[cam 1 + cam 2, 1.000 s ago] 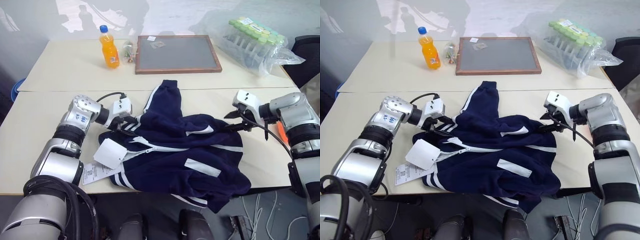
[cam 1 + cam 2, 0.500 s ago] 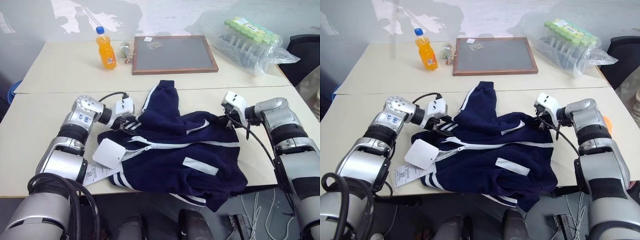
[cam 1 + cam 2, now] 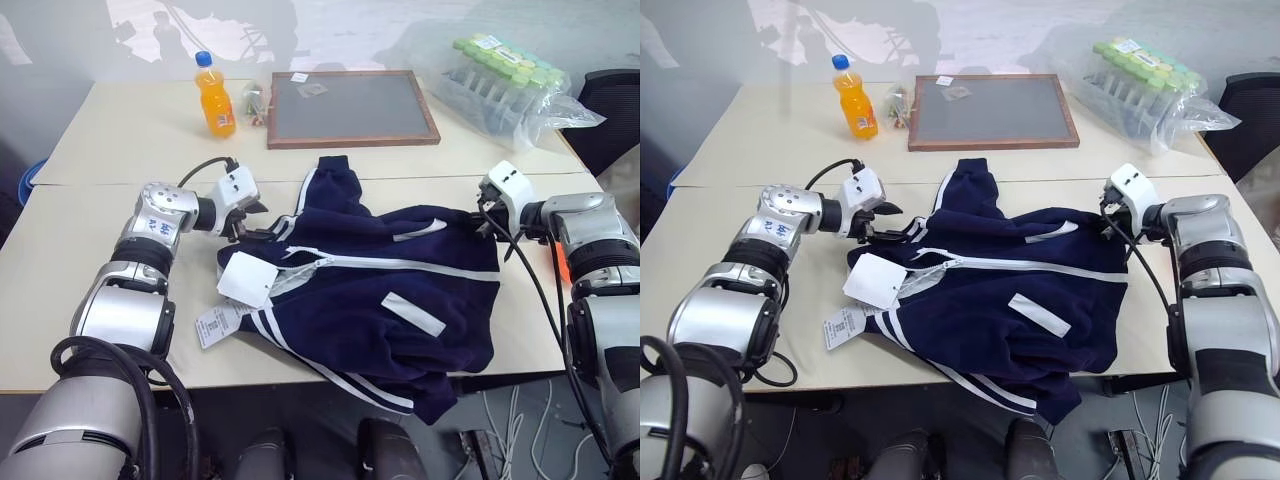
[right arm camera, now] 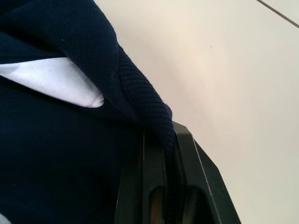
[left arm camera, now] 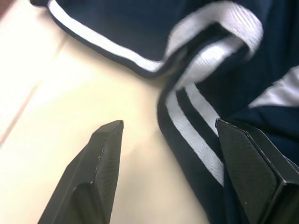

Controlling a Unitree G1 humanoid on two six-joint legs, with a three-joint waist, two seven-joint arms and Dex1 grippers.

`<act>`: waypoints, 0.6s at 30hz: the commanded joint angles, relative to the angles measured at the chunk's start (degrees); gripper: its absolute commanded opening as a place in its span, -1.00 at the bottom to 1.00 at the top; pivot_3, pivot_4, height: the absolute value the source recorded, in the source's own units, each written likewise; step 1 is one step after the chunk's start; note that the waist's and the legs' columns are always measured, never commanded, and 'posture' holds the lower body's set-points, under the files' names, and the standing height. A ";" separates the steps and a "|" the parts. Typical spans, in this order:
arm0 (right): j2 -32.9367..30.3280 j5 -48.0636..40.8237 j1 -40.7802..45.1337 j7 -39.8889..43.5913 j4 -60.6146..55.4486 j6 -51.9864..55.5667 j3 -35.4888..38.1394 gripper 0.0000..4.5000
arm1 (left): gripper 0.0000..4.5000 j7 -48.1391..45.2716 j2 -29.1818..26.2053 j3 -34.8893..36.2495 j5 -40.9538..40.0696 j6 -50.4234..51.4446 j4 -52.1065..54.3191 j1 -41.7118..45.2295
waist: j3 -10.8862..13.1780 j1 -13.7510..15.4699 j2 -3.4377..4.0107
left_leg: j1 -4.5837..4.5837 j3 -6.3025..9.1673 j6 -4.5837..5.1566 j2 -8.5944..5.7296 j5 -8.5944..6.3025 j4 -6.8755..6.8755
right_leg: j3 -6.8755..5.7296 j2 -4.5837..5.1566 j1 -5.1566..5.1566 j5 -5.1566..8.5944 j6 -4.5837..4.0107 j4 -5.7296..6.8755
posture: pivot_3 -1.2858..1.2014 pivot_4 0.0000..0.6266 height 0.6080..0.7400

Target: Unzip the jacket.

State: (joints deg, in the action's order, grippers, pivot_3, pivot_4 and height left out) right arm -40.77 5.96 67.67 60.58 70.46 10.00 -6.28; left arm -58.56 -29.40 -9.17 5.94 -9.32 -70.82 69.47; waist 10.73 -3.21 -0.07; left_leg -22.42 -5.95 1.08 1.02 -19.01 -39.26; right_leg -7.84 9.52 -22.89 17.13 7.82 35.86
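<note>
The navy jacket (image 3: 370,310) lies spread on the near table, its white zipper line (image 3: 400,265) running across it towards the right. Two white paper tags (image 3: 246,280) rest on its left end. My left gripper (image 5: 169,122) is open at the jacket's left edge, with the white-striped hem (image 5: 196,126) lying by one finger and bare table under the other. At the jacket's right corner, my right gripper (image 4: 166,136) is shut on the ribbed navy edge (image 4: 140,93). In the left eye view the left gripper (image 3: 250,222) and the right gripper (image 3: 487,222) sit at opposite ends of the jacket.
On the far table stand an orange drink bottle (image 3: 215,95), a small packet (image 3: 255,102), a wood-framed chalkboard (image 3: 352,108) and a plastic-wrapped pack of green-capped bottles (image 3: 505,85). A black chair (image 3: 615,110) is at the far right. A seam (image 3: 100,183) joins the two tables.
My right gripper has shut on the jacket's right edge and drawn it to the right. The jacket now lies flatter with a straighter zipper line. My left gripper has risen slightly, staying open.
</note>
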 commanded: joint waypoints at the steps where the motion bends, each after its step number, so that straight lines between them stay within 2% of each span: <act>1: -0.48 -0.12 -0.62 -0.33 -1.09 -1.19 1.04 -0.99 | 0.46 1.33 0.86 2.25 -0.72 0.62 -0.77 1.62 | 0.00 0.05 0.00 | 0.00 0.00 0.00 0.00 0.00 0.00 | 0.00 0.00 0.00 0.00 0.00 0.00 | 0.03 -0.52 1.00; 8: 0.47 0.47 -2.58 3.13 -3.33 -4.35 -0.08 -0.99 | 0.46 -2.88 3.13 3.50 -0.87 1.02 -0.27 1.90 | 0.00 -0.04 0.00 | 0.00 -0.01 0.00 -0.01 0.00 0.01 | -0.01 0.00 0.00 0.00 0.00 -0.01 | 0.03 -0.52 1.00; 18: 1.83 3.55 0.00 3.49 -2.94 -8.85 -1.79 -0.99 | 0.46 3.94 7.25 2.39 2.24 0.35 -2.25 3.70 | 0.00 -0.06 0.00 | 0.00 0.00 0.00 -0.01 0.00 0.01 | 0.00 0.00 0.00 0.00 0.00 -0.01 | 0.03 -0.52 1.00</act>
State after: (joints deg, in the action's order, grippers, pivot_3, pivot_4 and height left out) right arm -39.30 9.41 66.18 64.06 68.53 2.14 -7.98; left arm -56.23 -22.52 -7.23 7.78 -8.25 -72.93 71.35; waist 10.73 -3.27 -0.07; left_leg -22.42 -5.95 1.08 1.01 -19.01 -39.25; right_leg -7.84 9.52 -22.89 17.13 7.82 35.85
